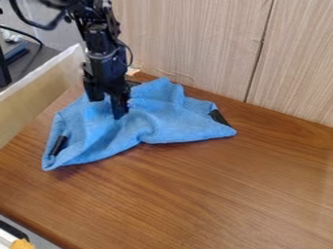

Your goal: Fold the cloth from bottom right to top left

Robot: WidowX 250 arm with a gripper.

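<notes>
The black gripper (108,108) hangs down over the upper left part of the blue cloth (159,124). Its fingers stand apart, the right one reaching lower, against the cloth. Rumpled and partly folded, the cloth lies on the wooden table with raised humps around the gripper and a wavy front edge. One corner points to the lower left and another to the right. A black patch shows near each of these two ends. The gripper hides some of the cloth behind it.
Wood-grain panels (201,44) rise behind the brown table (214,194). A pale low wall (39,95) borders the left side, with dark equipment beyond it. At the bottom left corner, past the table edge, is an orange object (22,244).
</notes>
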